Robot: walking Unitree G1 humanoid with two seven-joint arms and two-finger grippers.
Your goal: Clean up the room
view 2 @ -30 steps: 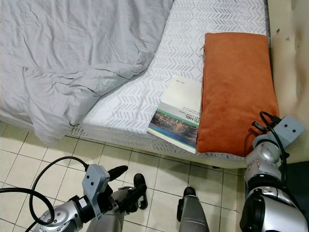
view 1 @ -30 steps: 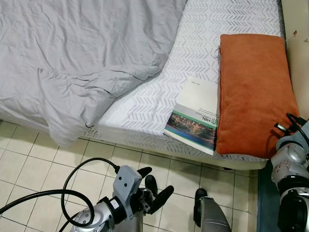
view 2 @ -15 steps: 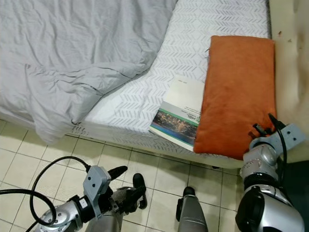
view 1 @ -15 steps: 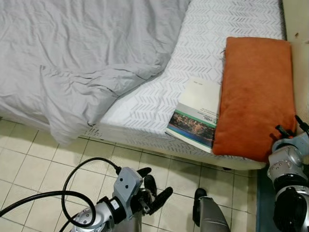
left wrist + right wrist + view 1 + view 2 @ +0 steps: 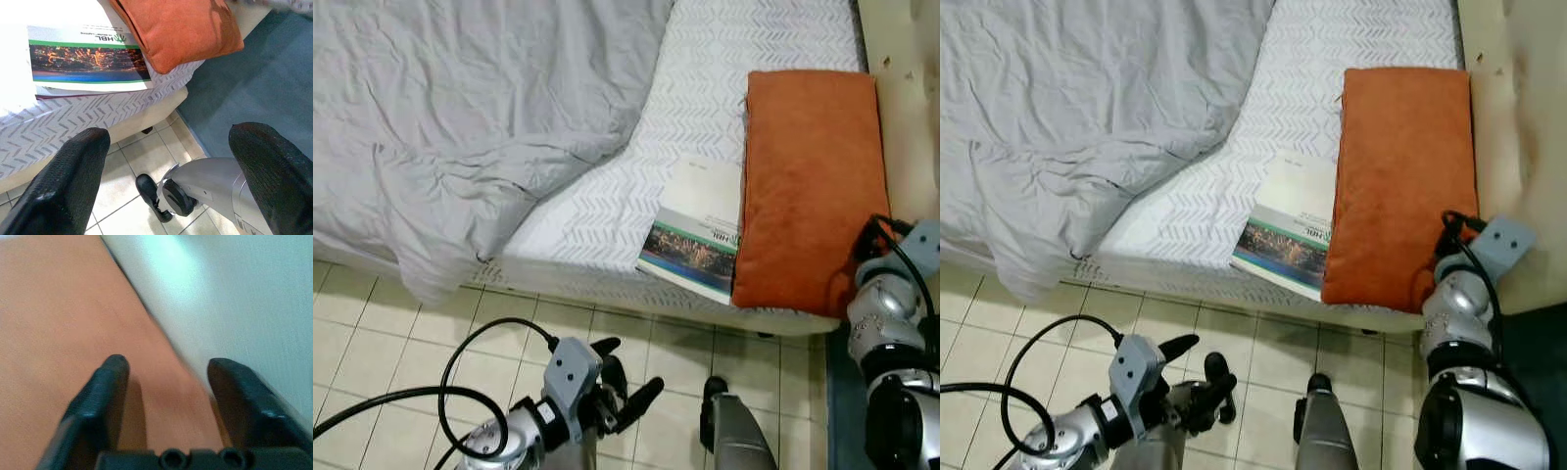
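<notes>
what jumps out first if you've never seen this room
The orange pillow lies along the right edge of the bed, bright against the pale chevron sheet, with the open right gripper over its near end. A magazine lies tucked against its left side, and a rumpled grey duvet spills off the bed's left.

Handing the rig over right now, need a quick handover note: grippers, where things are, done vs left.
Right gripper: open, fingers spread over the near right end of the orange pillow, by the wall; nothing held.
Left gripper: open, empty, low over the tiled floor in front of the bed.
Orange pillow lies flat along the bed's right edge. Booklet lies beside it at the mattress edge, its right side tucked under the pillow.
Grey duvet is rumpled, one corner hanging off the bed's front.
Done: nothing visibly tidied.
Left: pillow, booklet, duvet.
</notes>
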